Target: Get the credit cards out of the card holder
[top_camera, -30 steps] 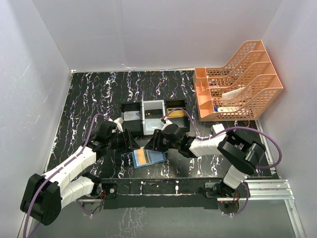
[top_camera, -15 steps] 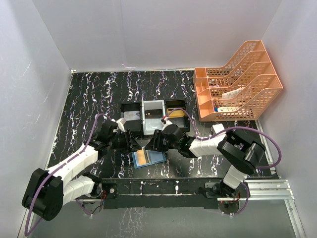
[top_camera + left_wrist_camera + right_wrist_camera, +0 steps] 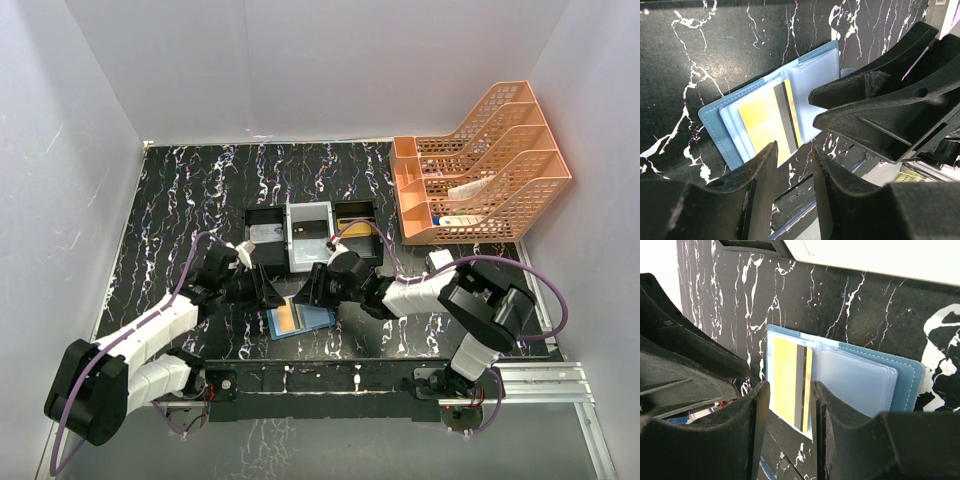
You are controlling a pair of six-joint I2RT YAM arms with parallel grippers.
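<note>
While the small blue folding card holder [image 3: 300,318] lies open at lower middle, striped yellow plastic card [image 3: 771,122] in its pocket, left gripper [image 3: 793,147] and right gripper [image 3: 790,386] narrow, empty.

The left claw [image 3: 274,292] and right claw [image 3: 303,290] nearly meet over the card holder [image 3: 300,320], so there is little room above it. The tray [image 3: 289,240] blocks just behind. The tabletop [image 3: 180,190] on the far left has room.

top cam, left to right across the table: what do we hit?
left gripper → right gripper → orange file rack. Left out: the card holder and the three-compartment tray, since both overlap the grippers' span.
</note>
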